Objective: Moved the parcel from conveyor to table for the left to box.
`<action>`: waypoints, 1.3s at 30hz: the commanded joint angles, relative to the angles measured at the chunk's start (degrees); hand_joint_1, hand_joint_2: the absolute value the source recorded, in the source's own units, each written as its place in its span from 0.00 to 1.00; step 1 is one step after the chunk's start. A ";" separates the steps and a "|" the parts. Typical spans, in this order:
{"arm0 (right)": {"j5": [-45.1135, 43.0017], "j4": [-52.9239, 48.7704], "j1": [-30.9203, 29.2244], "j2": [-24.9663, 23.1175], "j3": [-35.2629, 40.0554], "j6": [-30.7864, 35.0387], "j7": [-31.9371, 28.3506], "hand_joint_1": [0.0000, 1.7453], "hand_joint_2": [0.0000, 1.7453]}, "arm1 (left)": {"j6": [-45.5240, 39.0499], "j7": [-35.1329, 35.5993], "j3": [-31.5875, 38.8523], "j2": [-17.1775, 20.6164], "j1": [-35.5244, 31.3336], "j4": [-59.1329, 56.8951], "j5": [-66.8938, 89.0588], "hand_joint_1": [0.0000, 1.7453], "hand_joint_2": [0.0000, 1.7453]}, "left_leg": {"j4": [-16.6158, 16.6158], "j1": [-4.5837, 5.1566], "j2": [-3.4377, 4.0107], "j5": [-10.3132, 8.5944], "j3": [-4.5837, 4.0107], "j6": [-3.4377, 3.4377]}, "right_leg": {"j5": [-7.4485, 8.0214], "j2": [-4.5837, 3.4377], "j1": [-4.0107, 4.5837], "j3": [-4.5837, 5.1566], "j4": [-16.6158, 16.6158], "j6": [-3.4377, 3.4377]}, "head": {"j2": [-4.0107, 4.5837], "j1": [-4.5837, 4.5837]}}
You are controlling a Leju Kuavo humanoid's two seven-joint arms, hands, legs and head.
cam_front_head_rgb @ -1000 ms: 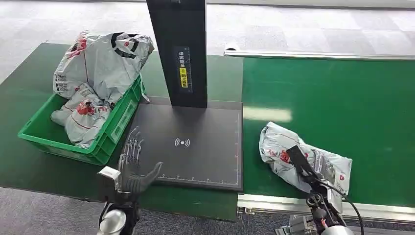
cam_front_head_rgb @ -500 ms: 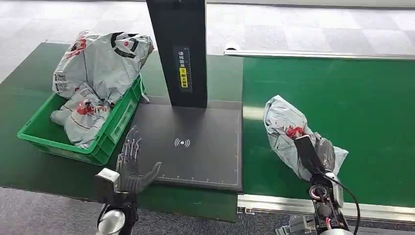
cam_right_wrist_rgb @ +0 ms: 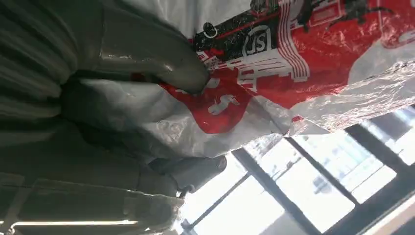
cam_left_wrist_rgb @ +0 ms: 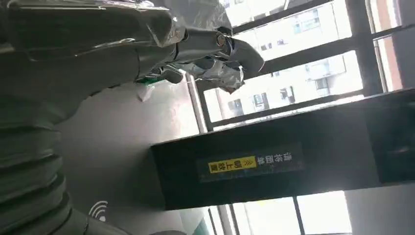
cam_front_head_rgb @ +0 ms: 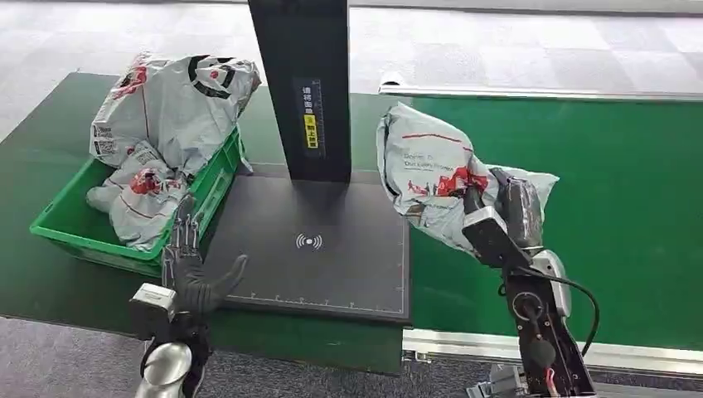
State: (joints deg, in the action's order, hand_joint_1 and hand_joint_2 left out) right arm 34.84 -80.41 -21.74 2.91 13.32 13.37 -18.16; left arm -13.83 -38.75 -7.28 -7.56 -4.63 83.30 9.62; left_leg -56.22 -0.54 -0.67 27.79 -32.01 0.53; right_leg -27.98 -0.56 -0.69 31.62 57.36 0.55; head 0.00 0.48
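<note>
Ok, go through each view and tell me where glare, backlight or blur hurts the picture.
Head view: evenly lit, with no glare patch visible on the conveyor. Left wrist view: bright windows backlight the dark scanner post. Right wrist view: the parcel is close and sharp; the windows behind wash out.

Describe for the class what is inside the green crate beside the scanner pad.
The green crate holds grey plastic parcels with red and black print, heaped above its rim. The parcels cover the crate's floor, so whatever lies under them cannot be seen.
</note>
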 commanded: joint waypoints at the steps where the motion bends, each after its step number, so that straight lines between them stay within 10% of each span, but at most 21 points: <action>1: -0.71 10.29 -10.09 -2.69 11.75 -1.30 1.64 1.00 1.00 | -0.18 0.68 5.26 2.75 -5.30 -1.88 -0.15 0.00 1.00 | 0.03 -0.01 0.41 -0.01 0.10 0.03 | 0.10 -0.33 0.02 0.07 0.00 -0.07 | 0.02 -0.07; 26: -10.34 42.97 -19.87 -13.07 20.75 -11.75 1.17 1.00 1.00 | -0.87 0.73 10.62 3.13 -6.24 -3.23 -0.47 0.00 1.00 | 0.02 -0.09 0.12 -0.09 0.04 0.07 | 0.06 -0.07 0.11 0.06 0.04 -0.03 | 0.00 -0.02; 27: -10.49 43.17 -19.88 -13.27 20.57 -11.30 0.97 0.00 1.00 | -0.89 0.73 10.60 3.12 -6.25 -3.25 -0.47 0.00 1.00 | 0.03 -0.10 0.15 -0.11 0.05 0.06 | 0.08 -0.07 0.13 0.04 0.02 -0.04 | 0.02 -0.02; 39: -16.46 36.06 -18.50 -11.50 16.47 -11.90 -1.44 0.00 1.00 | 0.81 1.43 7.33 3.38 -6.94 -3.90 2.36 0.00 1.00 | -0.02 -0.09 -0.05 -0.11 -0.04 0.06 | 0.03 0.09 0.11 0.12 0.05 -0.02 | 0.00 -0.02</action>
State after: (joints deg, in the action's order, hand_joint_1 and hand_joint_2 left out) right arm 20.37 -44.22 -37.91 -10.23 31.43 2.19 -18.84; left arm -13.73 -37.79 1.92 -4.83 -9.72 83.14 10.62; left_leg -56.23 -0.65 -0.67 27.72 -32.02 0.62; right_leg -27.96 -0.57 -0.57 31.74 57.41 0.53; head 0.00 0.46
